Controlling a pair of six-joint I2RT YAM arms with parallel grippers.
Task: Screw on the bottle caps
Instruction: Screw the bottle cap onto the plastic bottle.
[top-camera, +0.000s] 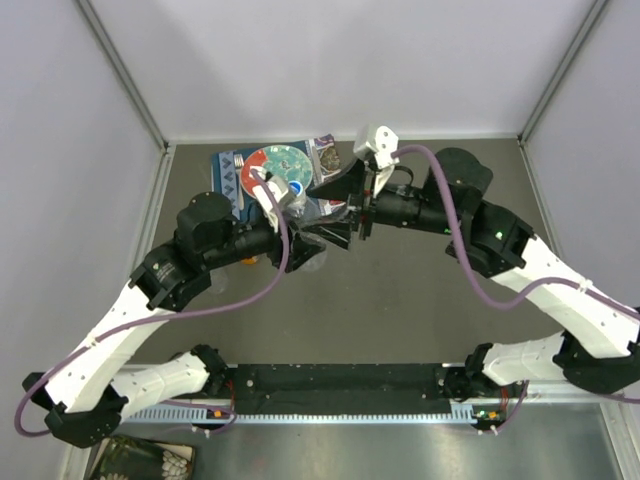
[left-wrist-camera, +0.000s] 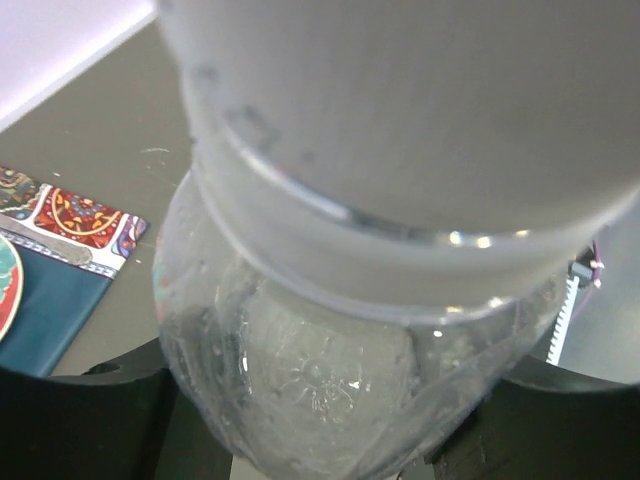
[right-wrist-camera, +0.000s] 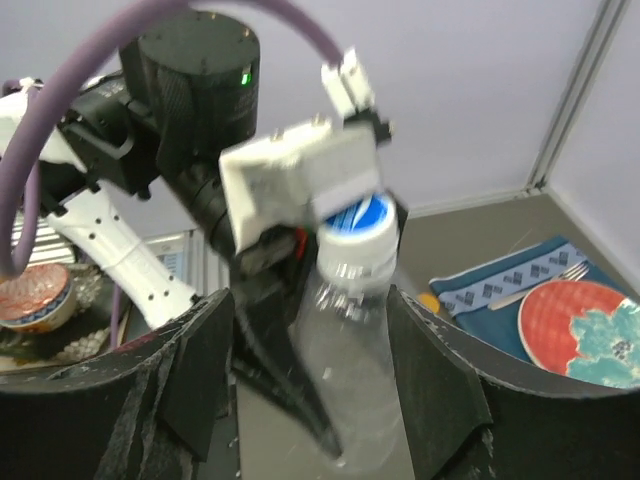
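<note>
A clear bottle (right-wrist-camera: 365, 340) with a white, blue-marked cap (right-wrist-camera: 362, 228) on its neck is held off the table. My left gripper (left-wrist-camera: 320, 430) is shut on its lower body, and the ribbed base (left-wrist-camera: 320, 375) fills the left wrist view. My right gripper (right-wrist-camera: 315, 300) is open; its dark fingers (right-wrist-camera: 195, 380) point at the bottle but are not yet around it. In the top view the left gripper (top-camera: 318, 240) and the right gripper (top-camera: 347, 215) meet tip to tip near the table's middle back, and the bottle is hard to make out between them.
A red-and-teal plate (top-camera: 275, 170) lies on a blue patterned mat (top-camera: 228, 172) at the back, with a fork (right-wrist-camera: 560, 275) beside the plate (right-wrist-camera: 585, 325). A small orange thing (right-wrist-camera: 428, 298) sits by the mat. The walls stand close behind.
</note>
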